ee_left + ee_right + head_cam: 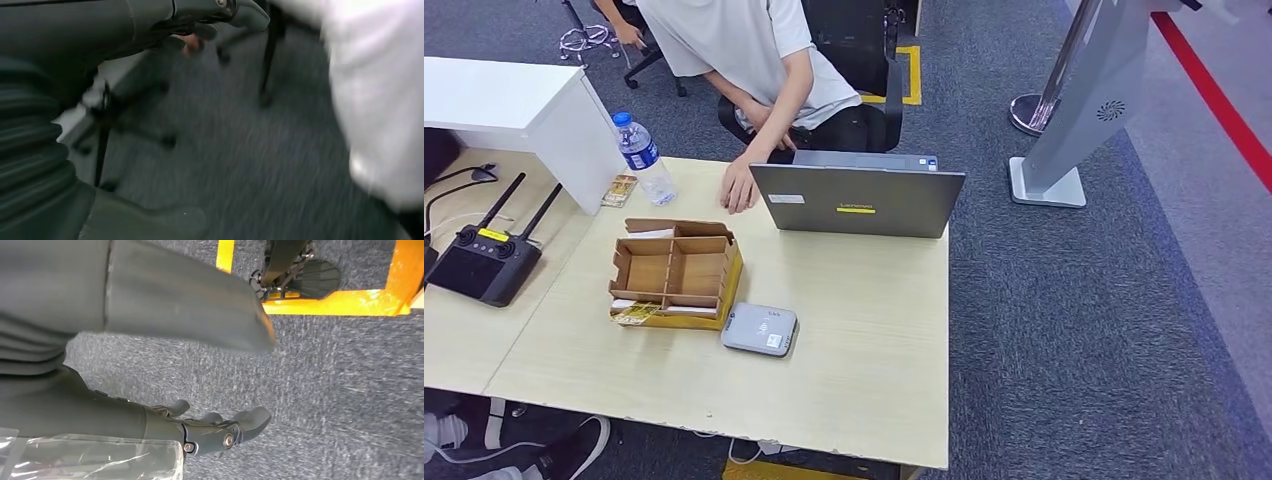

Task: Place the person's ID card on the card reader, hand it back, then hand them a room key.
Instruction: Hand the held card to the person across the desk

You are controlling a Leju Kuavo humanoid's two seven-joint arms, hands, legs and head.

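A flat grey card reader (760, 329) with rounded corners lies on the wooden table (864, 330), just beside the front corner of a cardboard box (676, 274) divided into compartments.

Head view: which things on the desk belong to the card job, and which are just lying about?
Job: grey card reader; compartmented cardboard box of cards; person's hand on the desk.

Lying about: grey laptop; clear water bottle; black remote controller.
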